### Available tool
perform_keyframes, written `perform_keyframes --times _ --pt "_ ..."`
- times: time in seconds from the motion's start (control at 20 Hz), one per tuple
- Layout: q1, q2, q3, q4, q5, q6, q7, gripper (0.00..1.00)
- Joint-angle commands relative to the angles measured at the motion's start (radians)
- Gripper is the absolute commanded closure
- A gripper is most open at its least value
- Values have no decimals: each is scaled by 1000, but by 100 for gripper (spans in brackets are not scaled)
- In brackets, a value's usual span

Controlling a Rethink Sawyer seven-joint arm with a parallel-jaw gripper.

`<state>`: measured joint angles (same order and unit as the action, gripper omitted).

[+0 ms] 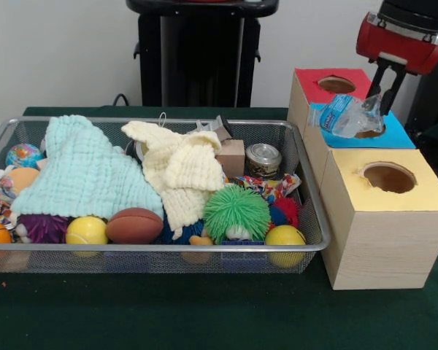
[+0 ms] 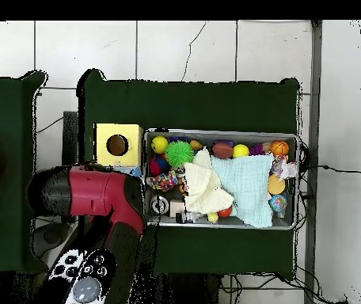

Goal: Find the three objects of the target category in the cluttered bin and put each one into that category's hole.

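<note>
Only the front view shows the grasp: the gripper (image 1: pixel 379 98) hangs over the blue-topped box (image 1: pixel 394 135), its black fingers (image 1: pixel 388 91) closed on a crumpled plastic water bottle (image 1: pixel 348 115) that lies tilted across the blue top, partly covering that box's hole. Behind it stands the red-topped box (image 1: pixel 314 87) with its hole uncovered, and in front the yellow-topped box (image 1: pixel 379 219), its round hole also uncovered. The three boxes touch in a row just beside the wire mesh bin (image 1: pixel 306 240) on the green desk (image 1: pixel 204 313).

From overhead the red arm (image 2: pixel 96 194) covers the bottle and two of the boxes; only the yellow-topped box (image 2: pixel 118 145) shows there.

Inside the bin, the front view shows a pale blue cloth (image 1: pixel 84 171) and a cream cloth (image 1: pixel 182 175) draped over the clutter, with a small football (image 1: pixel 134 225), two yellow balls (image 1: pixel 86 230), a green spiky ball (image 1: pixel 236 211), a metal tin (image 1: pixel 263 160) and a small cardboard box (image 1: pixel 231 156). Overhead adds an orange basketball-like ball (image 2: pixel 279 148) in one corner.
</note>
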<state>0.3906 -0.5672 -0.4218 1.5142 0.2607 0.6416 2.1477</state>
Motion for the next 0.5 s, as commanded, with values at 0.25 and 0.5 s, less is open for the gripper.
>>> perform_keyframes --times 0.25,0.5 --pt "5 13 55 120 44 -93 253 100" --pt "5 6 75 140 62 -106 253 100"
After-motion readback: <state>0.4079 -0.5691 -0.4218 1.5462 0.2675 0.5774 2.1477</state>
